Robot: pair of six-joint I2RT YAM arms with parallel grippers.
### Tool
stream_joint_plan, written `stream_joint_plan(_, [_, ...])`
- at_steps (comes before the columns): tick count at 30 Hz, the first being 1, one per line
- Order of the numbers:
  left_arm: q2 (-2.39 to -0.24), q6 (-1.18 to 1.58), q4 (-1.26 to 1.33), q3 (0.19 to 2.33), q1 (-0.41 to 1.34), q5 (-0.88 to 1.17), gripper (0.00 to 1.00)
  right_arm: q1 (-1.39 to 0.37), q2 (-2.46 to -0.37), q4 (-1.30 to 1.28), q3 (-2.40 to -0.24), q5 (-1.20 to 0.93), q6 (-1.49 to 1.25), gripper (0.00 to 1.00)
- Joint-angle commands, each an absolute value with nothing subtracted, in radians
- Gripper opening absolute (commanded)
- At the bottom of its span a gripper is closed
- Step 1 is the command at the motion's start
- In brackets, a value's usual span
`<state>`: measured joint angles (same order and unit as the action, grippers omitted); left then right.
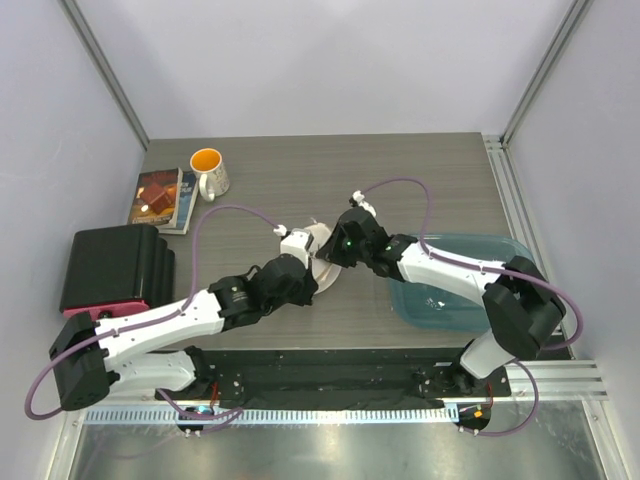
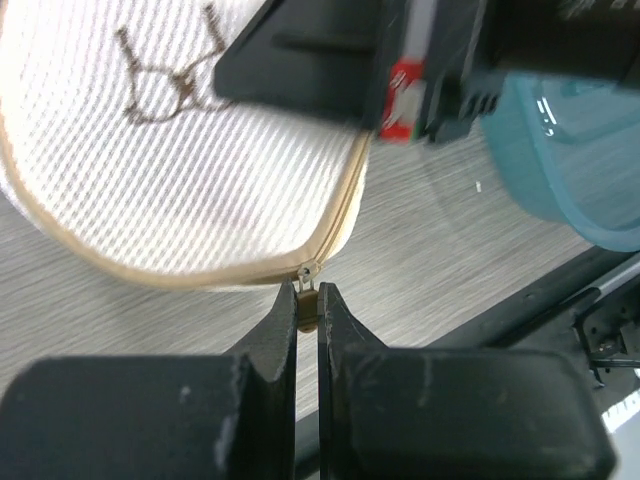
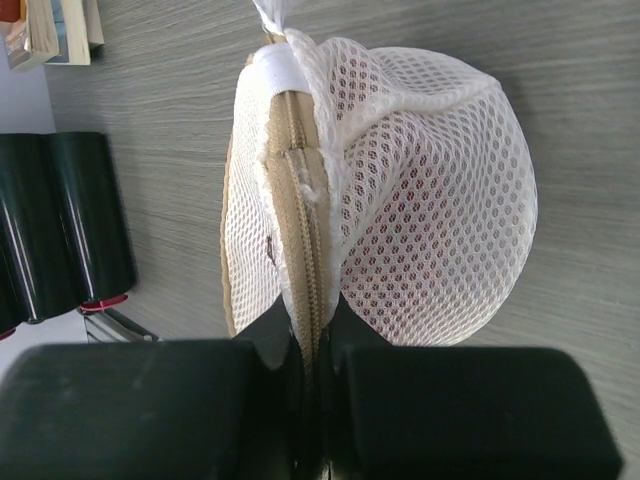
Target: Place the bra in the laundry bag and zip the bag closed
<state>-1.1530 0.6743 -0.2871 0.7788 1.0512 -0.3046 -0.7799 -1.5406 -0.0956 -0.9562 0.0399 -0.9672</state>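
Observation:
The white mesh laundry bag stands on edge at the table's middle, between both grippers. In the left wrist view its flat face shows the dark glasses mark, with the tan zipper rim around it. My left gripper is shut on the tan zipper pull at the rim's lower edge. My right gripper is shut on the bag's zipper rim; the mesh dome bulges to its right. Something dark reddish shows faintly through the mesh. The bra itself is not clearly visible.
A teal plastic tub sits at the right. A white mug with orange inside and books lie at the back left. A black ribbed box stands at the left.

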Motion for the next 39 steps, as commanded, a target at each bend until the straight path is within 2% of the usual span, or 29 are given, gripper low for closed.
stream_joint_plan(1, [-1.056, 0.693, -0.328, 0.718, 1.052, -0.342, 0.00, -0.730, -1.557, -0.051, -1.038, 0.058, -0.881, 0.01])
stream_joint_plan(7, [-0.944, 0.719, -0.411, 0.684, 1.052, -0.383, 0.00, -0.666, -1.583, -0.089, -1.100, 0.022, -0.764, 0.01])
stream_joint_plan(12, [-0.865, 0.724, -0.491, 0.690, 1.052, -0.411, 0.00, -0.580, -1.669, -0.081, -1.201, -0.135, -0.661, 0.01])
stream_joint_plan(13, [-0.856, 0.721, -0.495, 0.692, 1.052, -0.413, 0.00, -0.572, -1.689, -0.118, -1.231, -0.156, -0.640, 0.05])
stream_joint_plan(14, [-0.845, 0.716, -0.499, 0.698, 1.052, -0.413, 0.00, -0.569, -1.727, -0.153, -1.262, -0.161, -0.600, 0.16])
stream_joint_plan(16, [-0.839, 0.709, -0.494, 0.706, 1.052, -0.397, 0.00, -0.577, -1.735, -0.233, -1.318, -0.146, -0.588, 0.53])
stream_joint_plan(18, [-0.848, 0.700, -0.491, 0.729, 1.051, -0.390, 0.00, -0.592, -1.691, -0.239, -1.277, -0.094, -0.609, 0.69])
stream_joint_plan(21, [-0.888, 0.684, -0.470, 0.753, 1.051, -0.382, 0.00, -0.617, -1.582, -0.265, -1.174, -0.010, -0.672, 0.78])
stream_joint_plan(24, [-0.940, 0.672, -0.414, 0.770, 1.049, -0.356, 0.00, -0.655, -1.458, -0.252, -1.048, 0.049, -0.751, 0.82])
stream_joint_plan(32, [-1.117, 0.634, -0.327, 0.870, 1.046, -0.262, 0.00, -0.819, -1.266, -0.114, -0.820, 0.138, -1.074, 0.80])
stream_joint_plan(34, [-1.127, 0.634, -0.310, 0.874, 1.046, -0.250, 0.00, -0.848, -1.258, -0.031, -0.786, 0.155, -1.150, 0.77])
stream_joint_plan(36, [-1.143, 0.634, -0.295, 0.885, 1.046, -0.232, 0.00, -0.851, -1.270, 0.042, -0.756, 0.129, -1.192, 0.67])
stream_joint_plan(39, [-1.169, 0.626, -0.279, 0.907, 1.046, -0.192, 0.00, -0.857, -1.310, 0.106, -0.745, 0.114, -1.226, 0.58])
